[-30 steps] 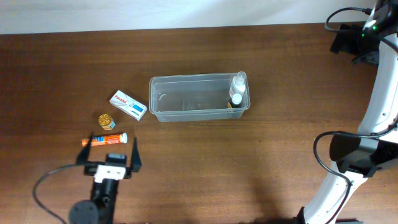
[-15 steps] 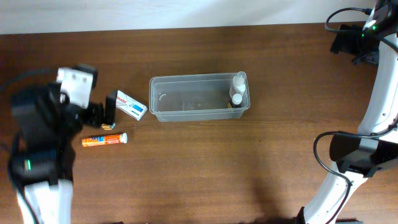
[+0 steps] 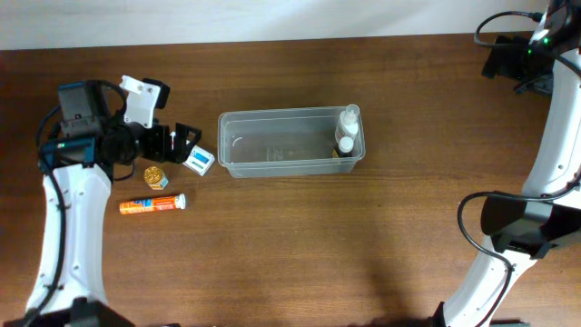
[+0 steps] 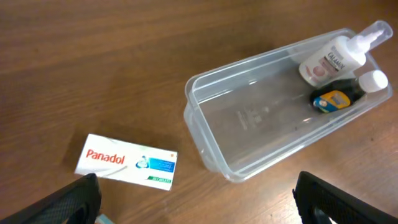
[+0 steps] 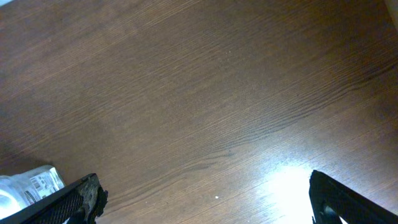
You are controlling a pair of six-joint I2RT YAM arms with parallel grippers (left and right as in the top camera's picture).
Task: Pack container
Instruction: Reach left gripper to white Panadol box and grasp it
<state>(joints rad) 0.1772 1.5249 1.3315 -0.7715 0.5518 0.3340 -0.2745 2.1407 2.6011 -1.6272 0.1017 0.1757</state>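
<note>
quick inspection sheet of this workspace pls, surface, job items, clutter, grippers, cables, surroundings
Surface: dark brown wooden table, no spills seen.
Job's things: clear plastic rectangular tub mid-table, holding a white spray bottle and a small dark white-capped bottle at one end; the rest of it is bare.
Still to pack: white-and-blue Panadol carton, orange tube and small round gold-coloured pot, all outside the tub.
Grippers: left gripper open, by the carton; right gripper open, over bare table.
Cables: black cable loop by the right arm, away from the items.
Surroundings: pale wall strip along the far edge; nothing else seen.
</note>
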